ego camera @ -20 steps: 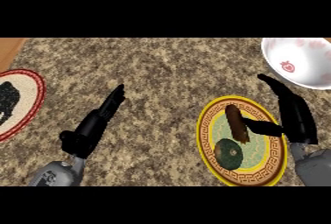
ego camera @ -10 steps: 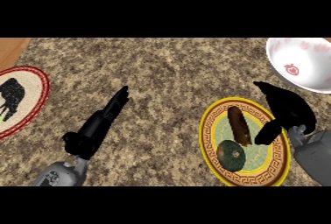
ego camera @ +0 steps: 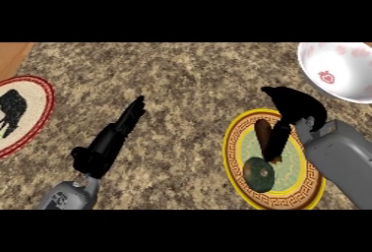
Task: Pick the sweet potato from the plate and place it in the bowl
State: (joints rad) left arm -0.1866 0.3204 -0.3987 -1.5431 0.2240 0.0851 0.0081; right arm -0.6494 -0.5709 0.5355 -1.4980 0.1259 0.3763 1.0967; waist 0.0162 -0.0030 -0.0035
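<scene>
The brown, elongated sweet potato lies on the upper part of a yellow-rimmed plate at the right. My right hand hangs over the plate's upper right edge, its fingers bent leftward above the potato's far end. Its thumb reaches down along the potato's right side, and the hand is open, not closed round the potato. The white bowl with red markings stands at the upper right, beyond the hand. My left hand rests open on the counter at the left, fingers straight.
A dark green round vegetable lies on the same plate, below the sweet potato. A red-rimmed plate with a black figure sits at the left edge. Speckled counter lies between the two hands.
My right hand has moved left over the plate, bringing its thumb beside the sweet potato. The left hand has kept its pose.
</scene>
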